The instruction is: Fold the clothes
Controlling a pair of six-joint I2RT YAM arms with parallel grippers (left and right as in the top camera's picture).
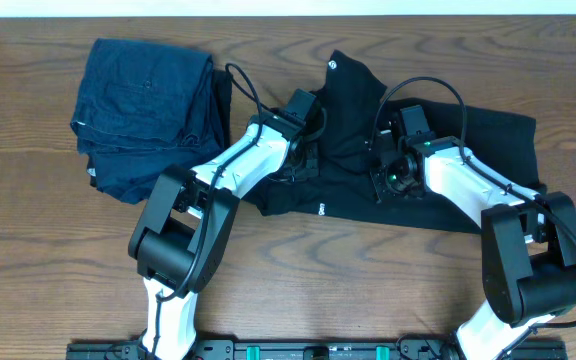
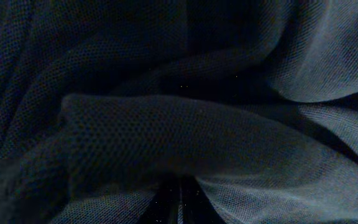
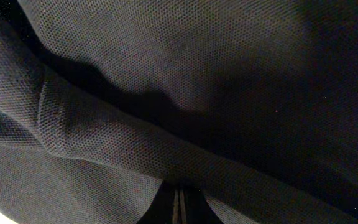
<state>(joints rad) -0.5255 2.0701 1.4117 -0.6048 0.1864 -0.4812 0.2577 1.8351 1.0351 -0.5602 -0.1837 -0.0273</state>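
The clothes (image 1: pixel 488 150), a black T-shirt, lie crumpled across the table's middle and right, with a small white tag (image 1: pixel 322 209) on the near hem. A bunched ridge of the shirt (image 1: pixel 353 110) rises between my two arms. My left gripper (image 1: pixel 306 160) is down in the shirt's left part, shut on the fabric. In the left wrist view, black mesh cloth (image 2: pixel 166 137) fills the frame and drapes over the closed fingertips (image 2: pixel 179 208). My right gripper (image 1: pixel 381 175) is shut on the shirt's middle. A fold (image 3: pixel 135 143) lies over its closed tips (image 3: pixel 179 205).
A folded stack of dark blue denim-like cloth (image 1: pixel 148 100) sits at the back left, close to the left arm's elbow. Bare wooden table (image 1: pixel 58 250) shows along the front and at the far left. Black cables loop above both wrists.
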